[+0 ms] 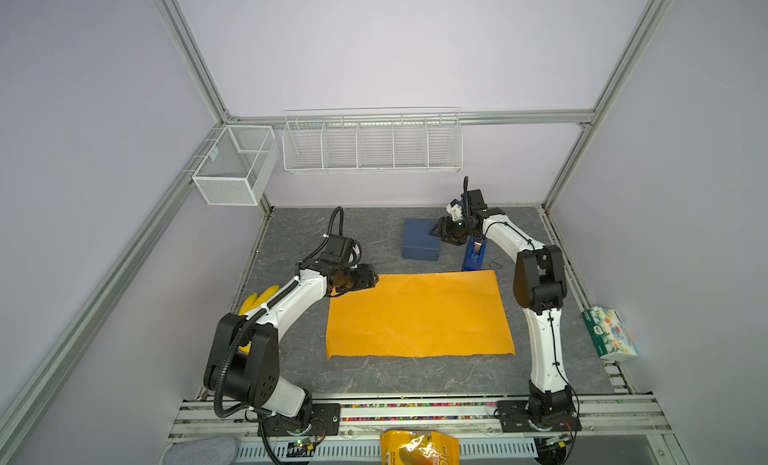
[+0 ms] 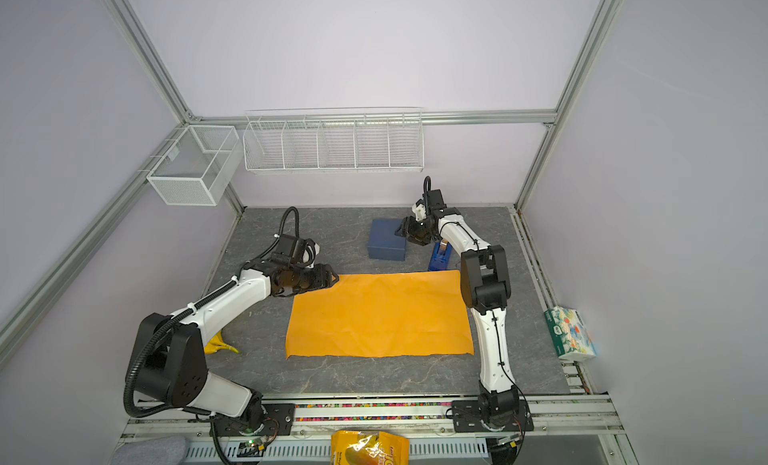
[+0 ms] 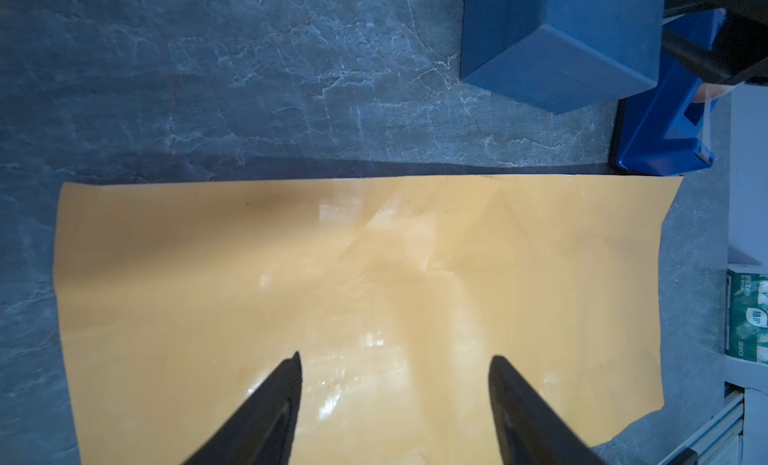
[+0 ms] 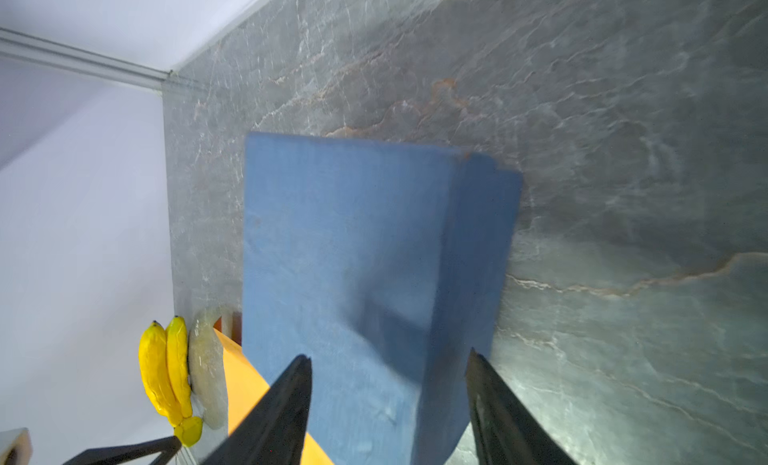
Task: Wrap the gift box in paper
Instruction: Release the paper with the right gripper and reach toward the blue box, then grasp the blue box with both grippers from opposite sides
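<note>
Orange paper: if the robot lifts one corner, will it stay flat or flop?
The paper would probably flop: it looks thin, with soft creases. It likely slides or bunches if pushed, lying loose on the table. Shiny patches in the left wrist view hint it is slippery.

A robotics lab's test cell: a left arm [image 1: 299, 294] and a right arm [image 1: 545, 350], white with black joints, stand bolted to an aluminium rail [image 1: 415, 427] along the front of a grey stone-patterned desk [image 1: 374, 375]. Aluminium frame posts [image 1: 189, 53] and plain pale lilac panels [image 1: 395, 47] box the space in, and white wire baskets [image 1: 372, 145] hang on the back panel.
</note>
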